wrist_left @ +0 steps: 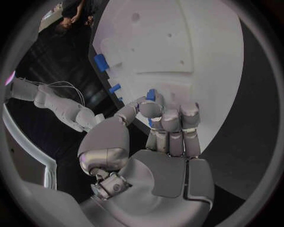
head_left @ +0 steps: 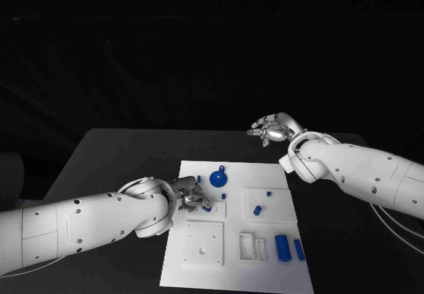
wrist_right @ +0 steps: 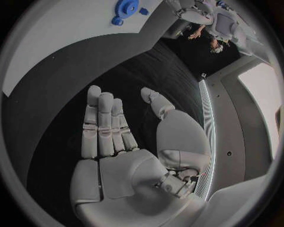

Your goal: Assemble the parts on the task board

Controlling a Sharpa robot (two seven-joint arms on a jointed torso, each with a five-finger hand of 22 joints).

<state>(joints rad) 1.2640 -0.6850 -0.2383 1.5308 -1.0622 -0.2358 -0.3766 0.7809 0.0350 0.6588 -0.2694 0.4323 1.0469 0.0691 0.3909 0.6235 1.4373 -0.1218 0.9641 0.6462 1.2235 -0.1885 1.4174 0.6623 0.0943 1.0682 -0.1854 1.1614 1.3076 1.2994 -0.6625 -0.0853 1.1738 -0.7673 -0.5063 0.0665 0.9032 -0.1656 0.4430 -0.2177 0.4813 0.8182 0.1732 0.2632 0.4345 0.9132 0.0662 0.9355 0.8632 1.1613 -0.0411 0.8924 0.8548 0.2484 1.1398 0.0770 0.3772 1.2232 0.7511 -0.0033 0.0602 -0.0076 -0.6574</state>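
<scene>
The white task board lies in the middle of the black table. My left hand is low over the board's left side, fingers curled, and pinches a small blue part between thumb and fingertip, clear of the board. A blue gear stands near the board's far edge. Small blue pieces lie on the right half, and two blue pegs rest near the front right. My right hand hangs beyond the board's far right corner, fingers spread, holding nothing. The right wrist view catches the gear.
On the board sit a white square block with a hole, a slotted white holder and a raised white plate. Bare black table lies on both sides of the board.
</scene>
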